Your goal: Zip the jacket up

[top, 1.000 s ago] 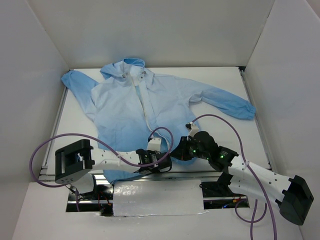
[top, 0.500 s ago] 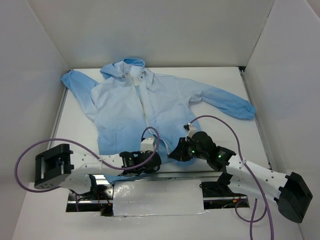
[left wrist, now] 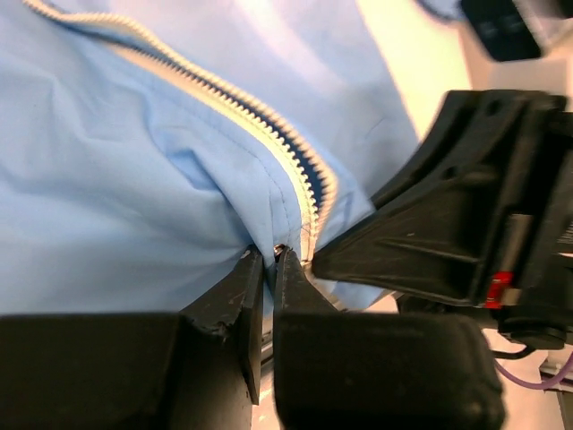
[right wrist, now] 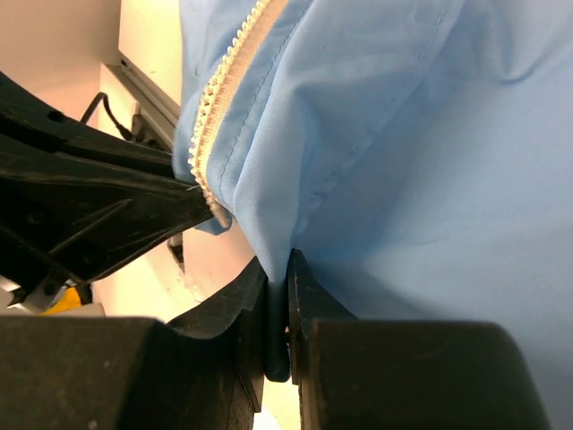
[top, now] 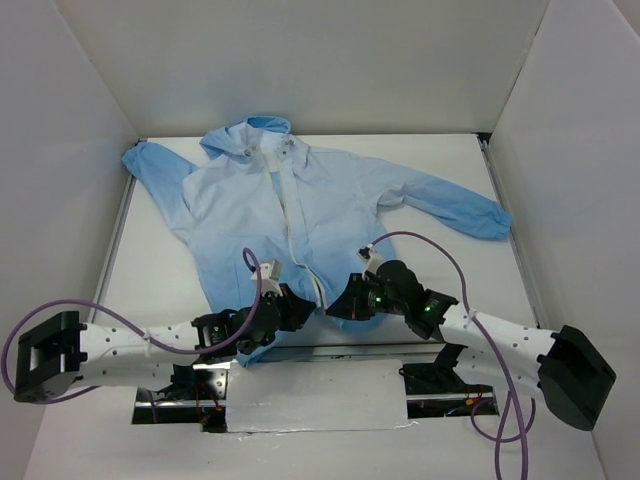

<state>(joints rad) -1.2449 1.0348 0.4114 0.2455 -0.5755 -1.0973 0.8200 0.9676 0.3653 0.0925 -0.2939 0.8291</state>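
Observation:
The light-blue hooded jacket (top: 330, 200) lies face up on the white table, hood at the back, sleeves spread out. Its white zipper (top: 292, 215) runs down the front to the hem; the teeth (left wrist: 269, 134) look parted near the bottom. My left gripper (top: 293, 304) is at the near hem, left of the zipper's foot, shut on a fold of the jacket (left wrist: 134, 179) beside the zipper end (left wrist: 269, 253). My right gripper (top: 336, 306) is just right of it, shut on the other hem edge (right wrist: 279, 262), with the zipper tape (right wrist: 224, 90) beside it.
White walls enclose the table on three sides. A metal rail (top: 330, 349) runs along the near edge under both grippers. A purple cable (top: 420, 240) arcs over the jacket's right side. A silver plate (top: 315, 395) sits between the arm bases.
The left arm has swung out to the left and its gripper has risen, taking the jacket's hem with it. Both grips stayed closed.

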